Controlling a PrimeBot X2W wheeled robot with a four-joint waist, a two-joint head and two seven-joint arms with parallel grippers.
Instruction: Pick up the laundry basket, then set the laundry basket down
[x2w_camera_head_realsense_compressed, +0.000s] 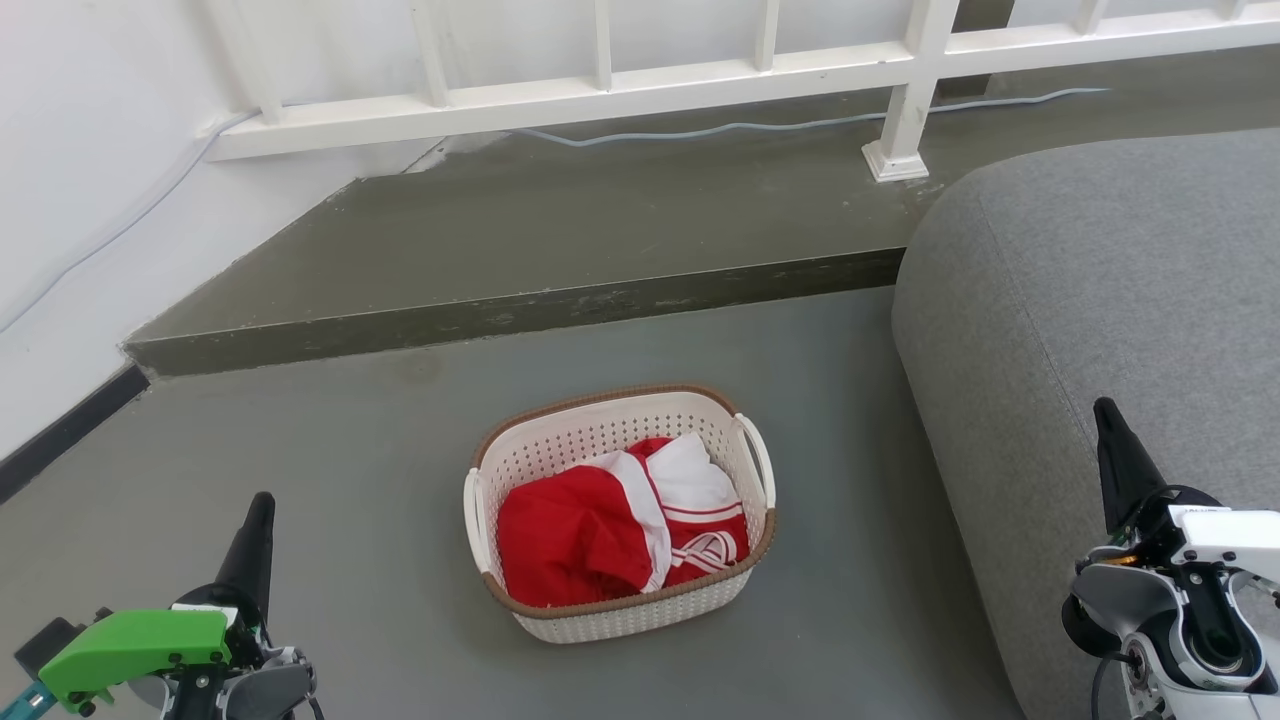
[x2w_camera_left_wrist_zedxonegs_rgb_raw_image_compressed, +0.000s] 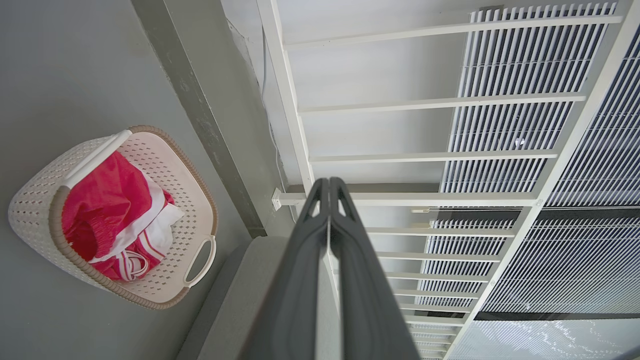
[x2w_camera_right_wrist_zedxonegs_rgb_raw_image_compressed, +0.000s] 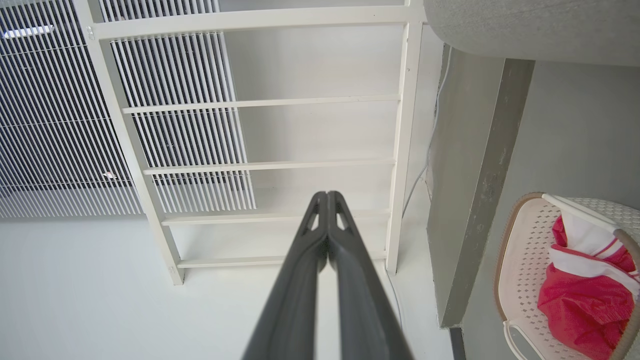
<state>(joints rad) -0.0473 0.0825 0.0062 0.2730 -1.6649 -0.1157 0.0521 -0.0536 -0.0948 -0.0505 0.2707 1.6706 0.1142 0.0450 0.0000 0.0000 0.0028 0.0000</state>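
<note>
Handles (x2w_camera_head_realsense_compressed: 757, 460) at each side suit lifting the laundry basket (x2w_camera_head_realsense_compressed: 625, 618), likely light and stiff; the left gripper (x2w_camera_head_realsense_compressed: 262, 503) and right gripper (x2w_camera_head_realsense_compressed: 1103, 408) have fingers clenched, empty.

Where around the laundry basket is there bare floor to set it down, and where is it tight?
Bare grey floor lies left of the laundry basket, out toward the left gripper, and behind it up to the raised step. The right is crowded: the grey sofa stands close beside the basket's right handle, leaving a narrow strip.

Closed right pincer (x2w_camera_right_wrist_zedxonegs_rgb_raw_image_compressed: 327, 193) (basket (x2w_camera_right_wrist_zedxonegs_rgb_raw_image_compressed: 525, 260) lower right)
</note>
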